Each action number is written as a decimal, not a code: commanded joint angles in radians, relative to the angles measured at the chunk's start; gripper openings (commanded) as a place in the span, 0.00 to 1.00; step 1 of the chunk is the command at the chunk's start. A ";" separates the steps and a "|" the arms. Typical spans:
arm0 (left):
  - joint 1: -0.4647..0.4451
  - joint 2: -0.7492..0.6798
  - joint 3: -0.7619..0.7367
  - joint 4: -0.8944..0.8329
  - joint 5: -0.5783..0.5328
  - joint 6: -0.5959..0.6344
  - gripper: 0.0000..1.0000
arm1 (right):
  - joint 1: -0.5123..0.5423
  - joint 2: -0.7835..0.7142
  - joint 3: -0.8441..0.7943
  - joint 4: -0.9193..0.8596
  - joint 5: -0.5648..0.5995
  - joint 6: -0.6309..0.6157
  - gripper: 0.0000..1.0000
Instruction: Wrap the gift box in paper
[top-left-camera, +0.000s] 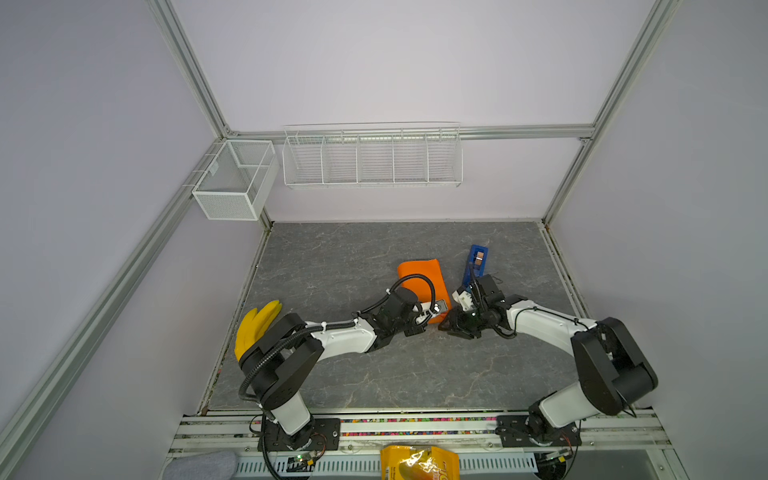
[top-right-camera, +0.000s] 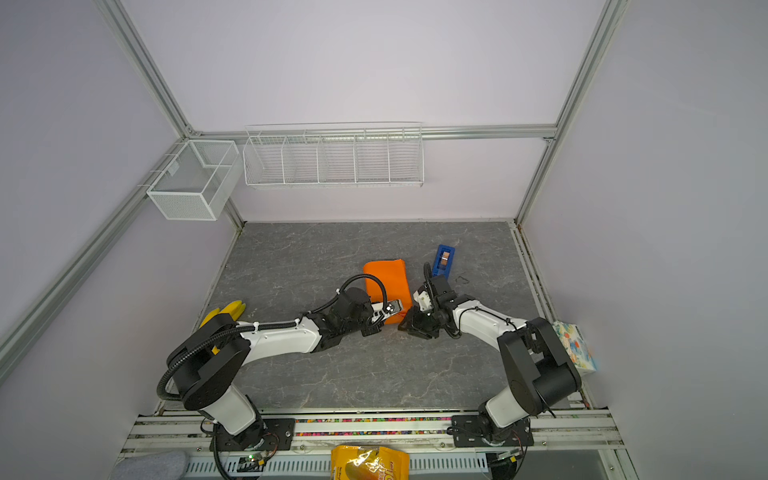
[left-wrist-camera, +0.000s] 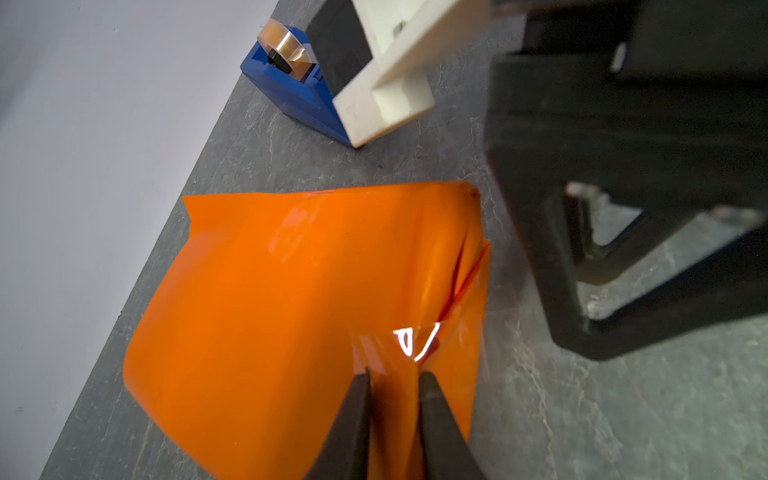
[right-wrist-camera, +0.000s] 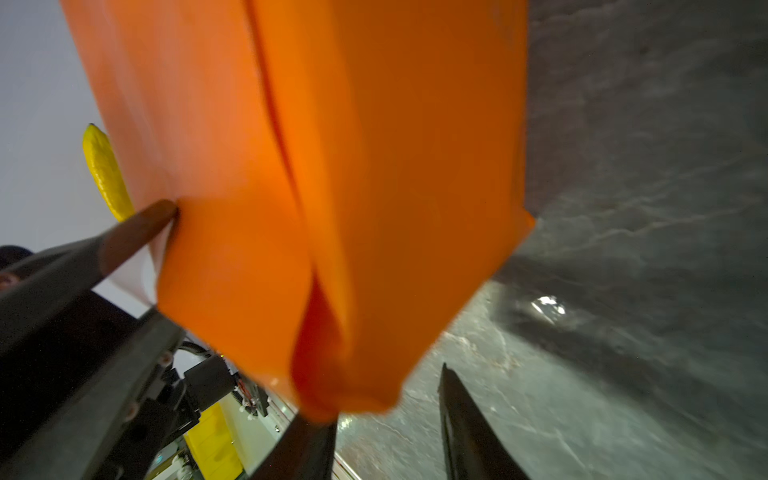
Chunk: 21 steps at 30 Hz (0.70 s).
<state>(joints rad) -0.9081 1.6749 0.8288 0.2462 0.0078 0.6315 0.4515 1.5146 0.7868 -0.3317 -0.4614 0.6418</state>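
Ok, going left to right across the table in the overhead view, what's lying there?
From the left: bananas → orange paper → blue tape dispenser.

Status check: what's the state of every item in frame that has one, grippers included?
paper, folded into a bundle on the table
left gripper, shut on the paper
right gripper, open, at the paper's end
tape dispenser, upright, roll loaded
gift box, partly hidden by the right arm
bananas, lying at the table's left edge
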 joint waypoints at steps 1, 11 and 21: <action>0.002 0.045 -0.009 -0.134 0.026 -0.015 0.21 | 0.001 -0.065 -0.014 -0.119 0.133 -0.038 0.44; 0.002 0.043 -0.004 -0.139 0.032 -0.016 0.21 | 0.025 -0.108 -0.061 0.145 -0.019 0.059 0.23; 0.002 0.042 0.002 -0.151 0.032 -0.015 0.21 | 0.057 -0.035 -0.027 0.293 -0.033 0.114 0.11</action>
<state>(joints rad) -0.9077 1.6749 0.8360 0.2321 0.0090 0.6243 0.5022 1.4555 0.7414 -0.0940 -0.4976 0.7300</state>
